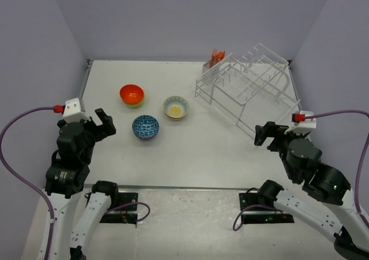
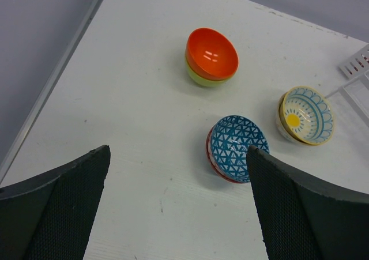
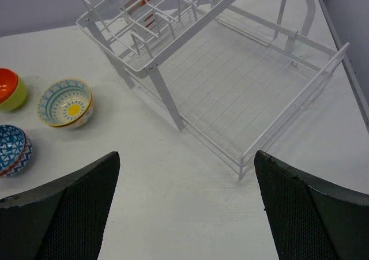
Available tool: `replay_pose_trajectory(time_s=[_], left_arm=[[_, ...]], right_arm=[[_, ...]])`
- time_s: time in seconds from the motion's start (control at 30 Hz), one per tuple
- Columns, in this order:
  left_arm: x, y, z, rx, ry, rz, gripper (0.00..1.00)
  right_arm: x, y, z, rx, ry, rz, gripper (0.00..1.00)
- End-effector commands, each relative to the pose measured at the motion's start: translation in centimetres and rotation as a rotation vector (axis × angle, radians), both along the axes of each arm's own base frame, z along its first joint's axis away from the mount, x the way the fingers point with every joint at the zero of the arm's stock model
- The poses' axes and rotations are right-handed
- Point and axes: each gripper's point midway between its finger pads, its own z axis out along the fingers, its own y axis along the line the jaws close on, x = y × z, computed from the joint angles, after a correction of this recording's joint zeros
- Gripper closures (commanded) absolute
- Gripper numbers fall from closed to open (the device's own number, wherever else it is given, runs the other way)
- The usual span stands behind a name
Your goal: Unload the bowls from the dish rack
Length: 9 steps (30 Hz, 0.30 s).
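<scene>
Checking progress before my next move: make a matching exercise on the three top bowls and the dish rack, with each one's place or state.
1 orange bowl
2 blue patterned bowl
3 yellow-centred bowl
4 dish rack

a holds no bowls
b nested in a lime green bowl
c bowl closest to the dish rack
d bowl nearest the table's near edge

Pairs: 1-b; 2-d; 3-c; 4-a

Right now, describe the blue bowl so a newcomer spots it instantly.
Left of the white dish rack, three bowl stacks sit on the table. The blue bowl tops the stack closest to the near edge, in front of the orange bowl and the yellow-centred bowl. Only it has a blue triangle pattern inside, nested in a red-rimmed bowl.
</scene>
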Motion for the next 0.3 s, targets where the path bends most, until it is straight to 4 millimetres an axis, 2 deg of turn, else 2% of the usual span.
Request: replay_pose_trajectory(time_s=[0.0, 0.27], left_arm=[[0.35, -0.24, 1.04, -0.004, -0.065, -0.017, 0.00], [0.46, -0.62, 1.20, -0.011, -0.086, -0.038, 0.00]], right_arm=[[1.01, 0.23, 0.12, -0.011, -0.013, -0.040, 0.01], [1.42, 0.42, -0.60, 0.005, 0.006, -0.073, 0.01]])
